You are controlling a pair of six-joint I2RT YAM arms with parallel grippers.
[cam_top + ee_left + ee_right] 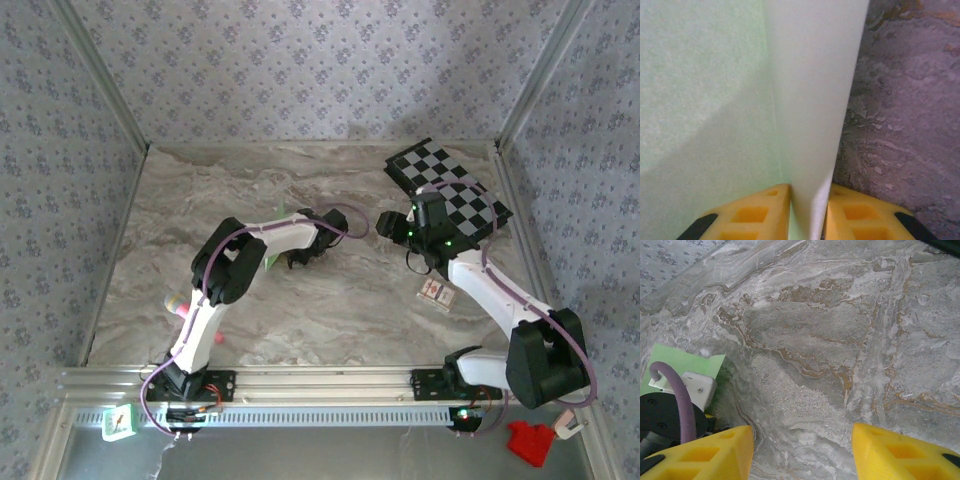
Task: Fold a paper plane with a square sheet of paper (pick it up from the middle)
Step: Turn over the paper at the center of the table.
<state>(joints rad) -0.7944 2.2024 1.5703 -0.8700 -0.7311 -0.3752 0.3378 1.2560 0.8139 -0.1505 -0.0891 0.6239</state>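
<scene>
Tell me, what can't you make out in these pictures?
- Green paper: top view, the left arm covers all but a sliver; its folded shape is unknown.
- Left gripper: left wrist view, paper stands between the fingers, bottom edge crops them; pinched or loose, unclear.
- Small card: top view, print too small to read.

No legible text, label or number anywhere.

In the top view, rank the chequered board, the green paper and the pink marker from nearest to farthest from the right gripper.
From the right gripper:
1. chequered board: just behind it, to the right.
2. green paper: to its left, under the left arm.
3. pink marker: far left, beside the left arm's lower link.
</scene>
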